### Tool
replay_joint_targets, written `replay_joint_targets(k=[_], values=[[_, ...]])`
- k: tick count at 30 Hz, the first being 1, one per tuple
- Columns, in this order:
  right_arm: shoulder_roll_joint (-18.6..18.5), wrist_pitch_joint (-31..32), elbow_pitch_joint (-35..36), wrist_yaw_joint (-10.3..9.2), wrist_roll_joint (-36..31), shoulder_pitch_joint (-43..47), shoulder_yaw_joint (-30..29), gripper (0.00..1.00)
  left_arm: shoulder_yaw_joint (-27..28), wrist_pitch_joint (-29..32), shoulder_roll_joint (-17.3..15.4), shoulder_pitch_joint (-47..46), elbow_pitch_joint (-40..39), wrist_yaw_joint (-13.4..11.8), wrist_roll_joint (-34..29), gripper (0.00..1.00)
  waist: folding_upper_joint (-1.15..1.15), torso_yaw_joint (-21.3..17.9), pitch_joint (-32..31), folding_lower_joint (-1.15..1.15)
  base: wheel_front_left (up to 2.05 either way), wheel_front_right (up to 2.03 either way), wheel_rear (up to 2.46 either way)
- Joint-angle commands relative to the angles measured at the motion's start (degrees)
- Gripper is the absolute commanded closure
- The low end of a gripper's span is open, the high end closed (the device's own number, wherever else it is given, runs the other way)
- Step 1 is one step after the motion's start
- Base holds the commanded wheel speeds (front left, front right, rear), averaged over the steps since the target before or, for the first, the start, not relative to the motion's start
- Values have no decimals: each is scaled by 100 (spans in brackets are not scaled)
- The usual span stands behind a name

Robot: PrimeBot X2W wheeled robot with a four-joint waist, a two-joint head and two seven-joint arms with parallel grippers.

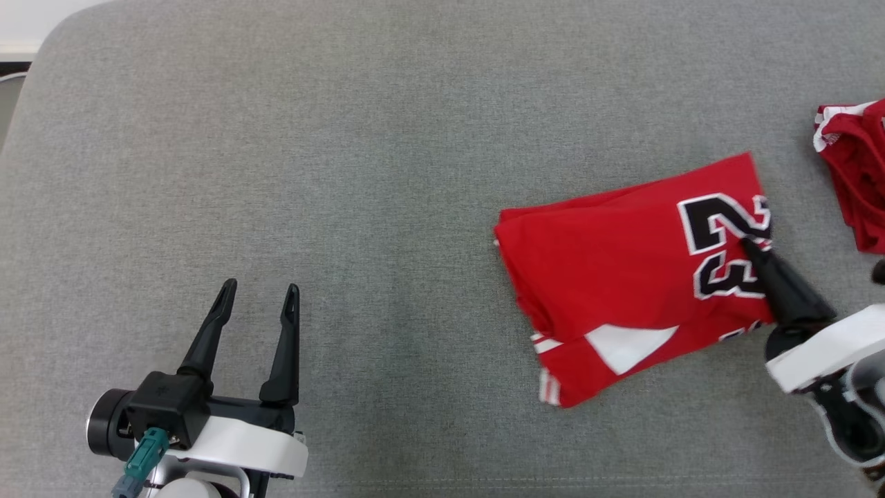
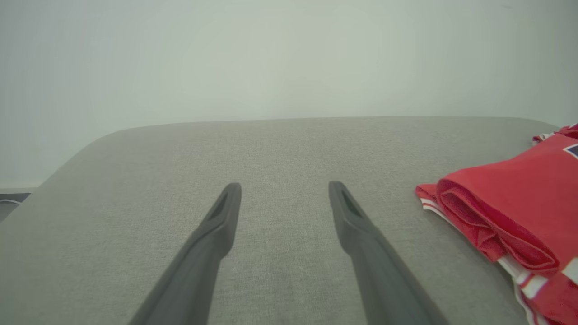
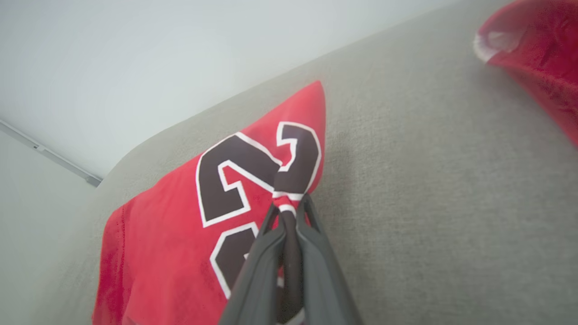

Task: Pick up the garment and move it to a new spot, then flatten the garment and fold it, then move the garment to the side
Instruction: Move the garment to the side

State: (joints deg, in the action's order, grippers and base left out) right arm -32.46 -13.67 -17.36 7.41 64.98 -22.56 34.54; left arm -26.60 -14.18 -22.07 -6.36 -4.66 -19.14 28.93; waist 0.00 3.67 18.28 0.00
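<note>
Nearest the lens, at the lower left of the head view, the left gripper (image 1: 261, 285) hovered over the grey fabric surface (image 1: 346, 138), its two dark fingers spread wide with nothing between them. At the lower right edge of that frame the right gripper (image 1: 750, 242) showed on its pale forearm. Its fingers were pressed together, pinching the right-hand edge of the garment (image 1: 608, 277) at the black, white-edged number printed there. The garment, a red jersey folded into a rough rectangle, lay on the surface right of centre, with white trim showing along its lower edge. In the right wrist view a pleat of the printed cloth was bunched between the fingertips. A second red garment (image 1: 857, 166) lay crumpled at the upper right edge, apart from the folded one.
</note>
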Motion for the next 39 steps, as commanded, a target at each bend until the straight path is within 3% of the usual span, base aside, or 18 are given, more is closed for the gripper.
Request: replay_joint_targets(k=[1, 8, 16, 24, 28, 33, 34, 35, 39], values=[[-346, -101, 210, 8, -84, -92, -171, 100, 254, -53, -116, -190, -144, -5, 55, 0, 0, -74, 10, 0, 0, 0, 0], [-1113, 438, 422, 8, -339, -523, -820, 100, 254, -50, -164, -207, -198, -2, 41, 0, 0, -323, 96, 0, 0, 0, 0], [-1381, 1166, -86, 8, -539, -1362, -1431, 100, 197, -38, -182, -366, -243, 59, 6, 0, 0, -306, 354, 0, 0, 0, 0], [-1734, 1328, -915, 8, -547, -1556, -2173, 100, 143, -46, -110, -486, -211, 106, -7, 0, 0, -156, 601, 0, 0, 0, 0], [-1713, 1313, -1528, 8, -783, -1492, -2259, 100, 148, -52, -118, -519, -198, 149, -15, 0, 0, -132, 723, 0, 0, 0, 0], [-1424, 974, -2550, 8, -1198, -1593, -2548, 100, 123, -52, -168, -614, -235, 206, -66, 0, 0, -73, 862, 0, 0, 0, 0], [-1357, 899, -2803, 8, -1280, -1646, -2635, 76, 120, -49, -181, -627, -241, 211, -73, 0, 0, -65, 885, 0, 0, 0, 0], [-1283, 831, -2999, 8, -1369, -1695, -2679, 0, 113, -42, -190, -638, -242, 216, -78, 0, 0, -53, 896, 0, 0, 0, 0], [-1038, 499, -3478, 8, -1565, -1868, -2810, 0, 96, -18, -202, -654, -253, 201, -88, 0, 0, -41, 919, 0, 0, 0, 0]])
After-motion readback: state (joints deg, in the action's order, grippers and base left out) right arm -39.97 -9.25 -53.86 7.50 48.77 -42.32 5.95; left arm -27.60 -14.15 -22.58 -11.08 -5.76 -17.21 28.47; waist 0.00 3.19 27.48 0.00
